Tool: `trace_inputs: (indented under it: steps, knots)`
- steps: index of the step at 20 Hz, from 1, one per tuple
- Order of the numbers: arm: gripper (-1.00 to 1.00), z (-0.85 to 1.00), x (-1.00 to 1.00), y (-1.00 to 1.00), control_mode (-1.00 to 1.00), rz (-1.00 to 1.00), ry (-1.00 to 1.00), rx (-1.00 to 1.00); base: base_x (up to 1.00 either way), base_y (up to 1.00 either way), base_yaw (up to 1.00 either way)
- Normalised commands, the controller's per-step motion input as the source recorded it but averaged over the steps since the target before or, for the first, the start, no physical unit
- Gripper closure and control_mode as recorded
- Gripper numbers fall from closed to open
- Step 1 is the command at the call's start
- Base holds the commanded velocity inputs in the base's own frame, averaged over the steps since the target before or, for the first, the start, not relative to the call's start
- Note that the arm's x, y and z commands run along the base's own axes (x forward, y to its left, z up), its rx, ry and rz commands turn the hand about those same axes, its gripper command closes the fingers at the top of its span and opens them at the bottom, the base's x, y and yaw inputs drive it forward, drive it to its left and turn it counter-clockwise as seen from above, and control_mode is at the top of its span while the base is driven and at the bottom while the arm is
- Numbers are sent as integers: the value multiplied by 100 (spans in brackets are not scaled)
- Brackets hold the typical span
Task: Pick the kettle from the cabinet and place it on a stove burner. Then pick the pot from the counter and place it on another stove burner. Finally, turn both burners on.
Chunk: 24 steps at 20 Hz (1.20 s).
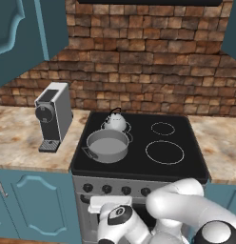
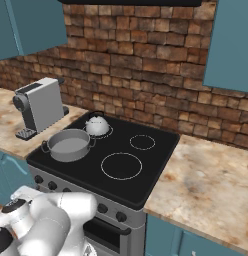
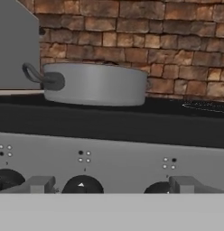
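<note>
Pot (image 1: pixel 107 145) sits on the front-left burner of the black cooktop (image 1: pixel 186 167), and the kettle (image 1: pixel 114 121) is right behind it on the rear-left burner, the two just beside each other. The gripper (image 3: pixel 111 186) is down low in front of the stove, its fingertips (image 3: pixel 39 184) spread wide with nothing between them, straddling a dark control knob (image 3: pixel 82 185) on the grey front panel. A coffee machine (image 1: pixel 53 116) stands on the marbled counter (image 1: pixel 20 143) to the left of the stove.
</note>
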Motion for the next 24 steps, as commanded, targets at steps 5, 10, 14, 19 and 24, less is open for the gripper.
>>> trace_inputs:
  steps: [5,10,14,19,24]
  knots:
    - [-100,-28,8,7,-100,0,-4,0,0,0,0]
    - [-100,-27,12,1,-100,0,-4,0,0,0,0]
    - [-100,-16,13,0,-100,0,-4,0,0,0,0]
    - [-100,-12,17,0,-100,0,-3,0,0,0,0]
    - [-100,-9,14,0,-100,0,-3,0,0,0,0]
